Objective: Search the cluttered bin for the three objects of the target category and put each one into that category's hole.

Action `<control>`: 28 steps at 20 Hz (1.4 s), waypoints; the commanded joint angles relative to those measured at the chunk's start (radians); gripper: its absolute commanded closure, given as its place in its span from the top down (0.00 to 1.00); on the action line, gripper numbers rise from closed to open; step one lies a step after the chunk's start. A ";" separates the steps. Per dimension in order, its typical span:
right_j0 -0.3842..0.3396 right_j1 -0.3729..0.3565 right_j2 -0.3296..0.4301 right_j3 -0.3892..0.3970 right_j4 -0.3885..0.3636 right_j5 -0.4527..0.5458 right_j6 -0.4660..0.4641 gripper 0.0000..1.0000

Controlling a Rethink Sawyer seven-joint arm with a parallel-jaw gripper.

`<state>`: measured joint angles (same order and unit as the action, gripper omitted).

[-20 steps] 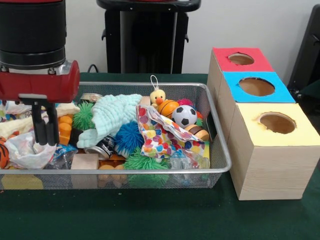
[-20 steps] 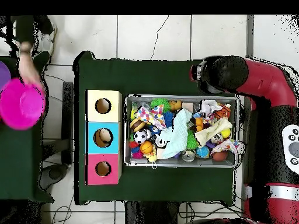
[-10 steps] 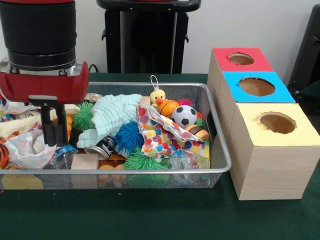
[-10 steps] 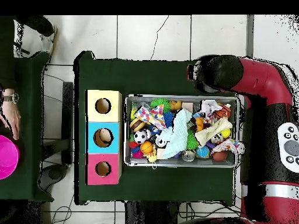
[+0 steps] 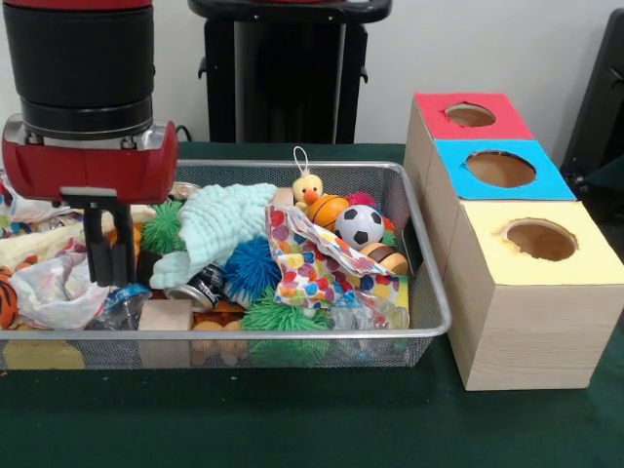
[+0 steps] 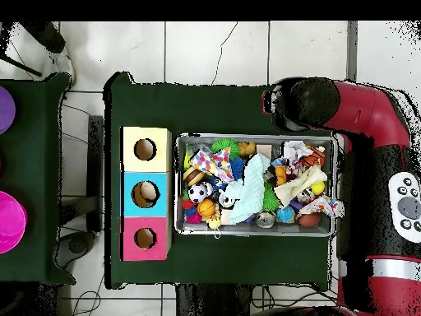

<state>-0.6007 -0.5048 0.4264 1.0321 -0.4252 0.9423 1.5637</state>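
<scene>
- Basket (image 5: 429,292) of mixed toys sat on the green bench (image 5: 312,429) left of the box (image 5: 526,292) with red, blue and yellow holes in the front view; the jaws (image 5: 109,255) hung together, empty, over the basket's left end, above a crinkled bag (image 5: 54,292).
- Overhead, the basket (image 6: 256,137) lay right of the box (image 6: 145,193); the arm (image 6: 362,107) hid the jaws.

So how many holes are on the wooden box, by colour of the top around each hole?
Red top hole: 1
Blue top hole: 1
Yellow top hole: 1
Total: 3
</scene>
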 commanded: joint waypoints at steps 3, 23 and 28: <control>0.012 0.006 0.018 0.049 -0.044 0.092 -0.203 0.00; 0.006 0.011 0.026 0.051 -0.042 0.092 -0.214 1.00; -0.013 0.031 0.038 0.088 -0.044 0.008 -0.208 1.00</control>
<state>-0.5930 -0.5043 0.4264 1.0321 -0.4324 0.9500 1.5637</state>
